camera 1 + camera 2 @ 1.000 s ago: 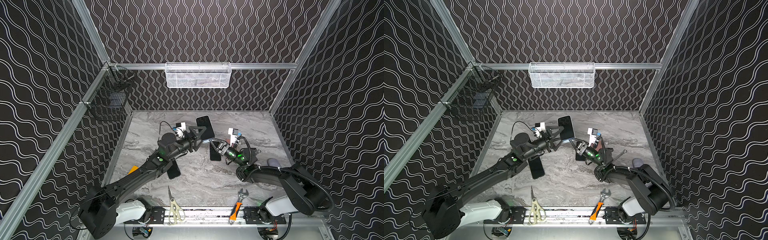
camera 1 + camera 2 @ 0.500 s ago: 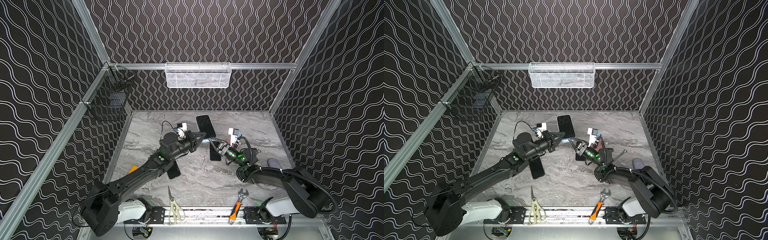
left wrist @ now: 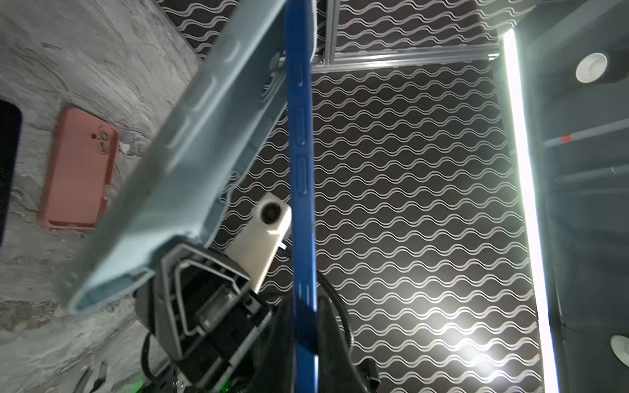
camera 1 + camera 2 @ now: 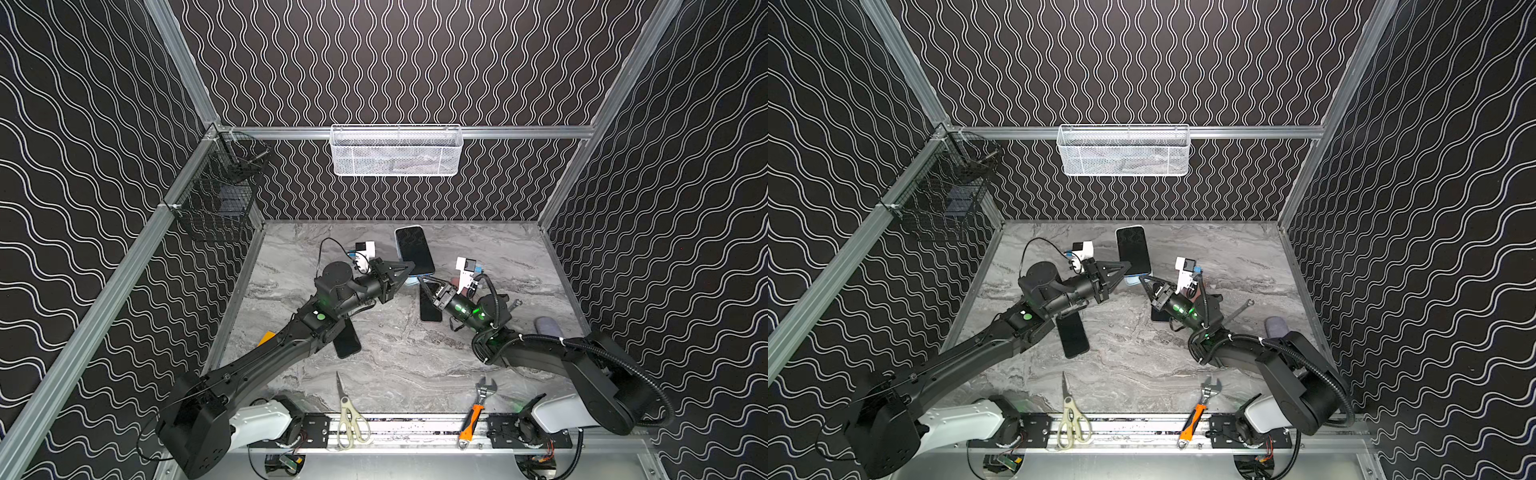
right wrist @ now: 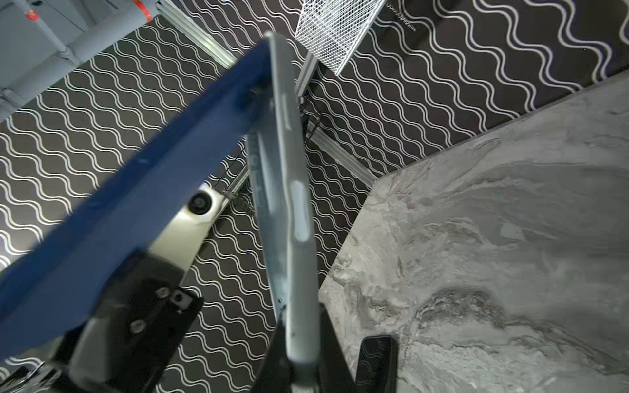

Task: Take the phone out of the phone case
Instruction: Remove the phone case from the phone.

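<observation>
Pinching phone (image 3: pixel 301 153): left hand (image 3: pixel 306 340); case (image 5: pixel 296 204): right hand (image 5: pixel 303 350).

phone (image 4: pixel 413 249): glossy black glass, smooth blue metallic edge. phone case (image 3: pixel 190 143): pale blue matt rubbery plastic. bench (image 4: pixel 415 365): smooth grey marble-look. basket (image 4: pixel 395 151): white metal mesh. pink case (image 3: pixel 80 166): matt plastic. rails (image 4: pixel 519 132): brushed aluminium.

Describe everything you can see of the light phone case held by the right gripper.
The phone case is pale grey-blue and looks like soft matte rubber, with raised button bumps along its side edge. The right gripper is shut on one end of it. It is tilted and peeled away from the blue phone like an open wedge; the two meet only at the opposite end, so it is not fully off.
</observation>
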